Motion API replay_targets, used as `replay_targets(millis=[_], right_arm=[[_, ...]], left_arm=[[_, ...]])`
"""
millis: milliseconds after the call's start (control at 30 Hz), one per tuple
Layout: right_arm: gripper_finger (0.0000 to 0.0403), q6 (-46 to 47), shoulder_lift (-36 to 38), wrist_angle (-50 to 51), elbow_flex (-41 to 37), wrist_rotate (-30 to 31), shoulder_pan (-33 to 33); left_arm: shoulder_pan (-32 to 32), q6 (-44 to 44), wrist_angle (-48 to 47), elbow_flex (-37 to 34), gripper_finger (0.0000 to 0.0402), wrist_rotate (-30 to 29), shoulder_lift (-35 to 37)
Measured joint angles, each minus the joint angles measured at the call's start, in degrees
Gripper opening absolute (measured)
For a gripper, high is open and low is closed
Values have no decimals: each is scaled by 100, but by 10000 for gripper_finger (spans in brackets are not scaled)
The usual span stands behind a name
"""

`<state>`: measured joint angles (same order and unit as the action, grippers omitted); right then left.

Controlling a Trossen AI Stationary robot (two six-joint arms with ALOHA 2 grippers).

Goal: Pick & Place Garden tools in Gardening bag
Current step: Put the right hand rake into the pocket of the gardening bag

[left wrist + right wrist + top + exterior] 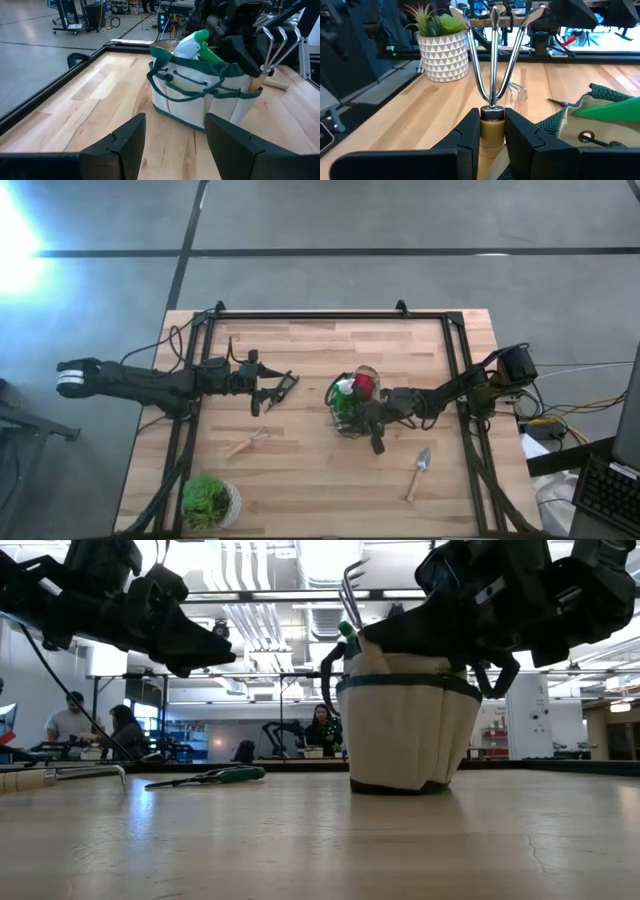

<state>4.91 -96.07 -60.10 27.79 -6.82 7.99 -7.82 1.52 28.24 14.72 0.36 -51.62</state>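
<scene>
At mid-table, the right gripper (492, 131) clamps the wooden handle of the fork (493, 55), held upright at the gardening bag (352, 402) (a green spray bottle (196, 44) and a red-handled tool (364, 385) already sit inside). Beside it, well apart, the left gripper (172, 140) hovers above the boards with fingers spread, holding nothing. The rake (250, 442), trowel (418, 472) and pruners (282, 387) lie on the table (310, 480), the potted plant (208, 500) at one corner.
</scene>
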Motion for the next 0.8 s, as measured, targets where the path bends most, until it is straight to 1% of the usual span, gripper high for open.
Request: replay_targets(millis=[267,400,567,800], right_arm=[[58,394,0,0,0,107,20],[58,417,0,54,0,128,31],[58,470,13,428,33,479,31],[58,370,9,784,257,552,76]], left_arm=[[0,-1,-1,0,207,0,0],[-1,0,-1,0,207,0,0],[-1,-1,-1,0,207,0,0],[1,-1,-1,0,207,0,0]])
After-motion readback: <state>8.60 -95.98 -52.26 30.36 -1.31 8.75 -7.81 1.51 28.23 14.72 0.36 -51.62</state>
